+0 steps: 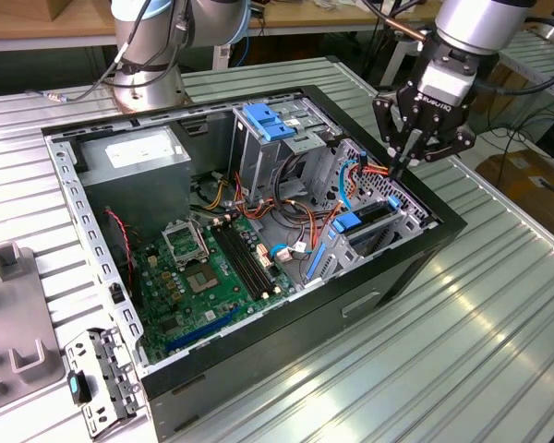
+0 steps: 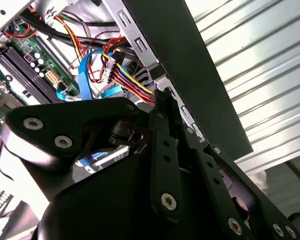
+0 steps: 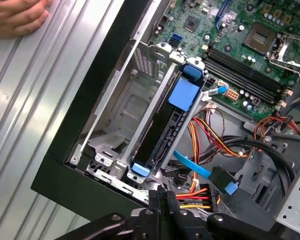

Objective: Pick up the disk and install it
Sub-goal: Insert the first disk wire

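Bright, even overhead light; pale glare streaks the ribbed table point(image 1: 480, 323); soft shadow fills the open case point(image 1: 258, 355).

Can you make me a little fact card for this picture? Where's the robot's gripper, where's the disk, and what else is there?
Gripper: black gripper over the open black computer case, at the exterior view's right, fingers shut, holding coloured power wires
Disk: dark flat hard drive with blue plastic rails, on edge in the grey metal bay, apart from the gripper
Inside too: green motherboard, grey power-supply box
Outside: a person's hand on the ribbed metal table
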